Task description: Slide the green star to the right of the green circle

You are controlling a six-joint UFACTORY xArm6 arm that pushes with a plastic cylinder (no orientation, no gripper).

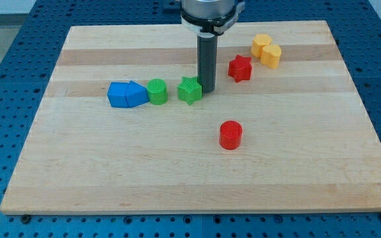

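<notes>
The green star [190, 90] lies near the middle of the wooden board [111, 172], to the right of the green circle [157, 91], with a small gap between them. My tip [208, 88] stands at the star's right edge, touching it or nearly so. The dark rod rises from there to the view's top.
Two blue blocks [126, 94] lie touching each other just left of the green circle. A red star [240, 67] lies right of the rod. A yellow block pair [266, 50] lies at the upper right. A red cylinder [230, 135] lies below the middle.
</notes>
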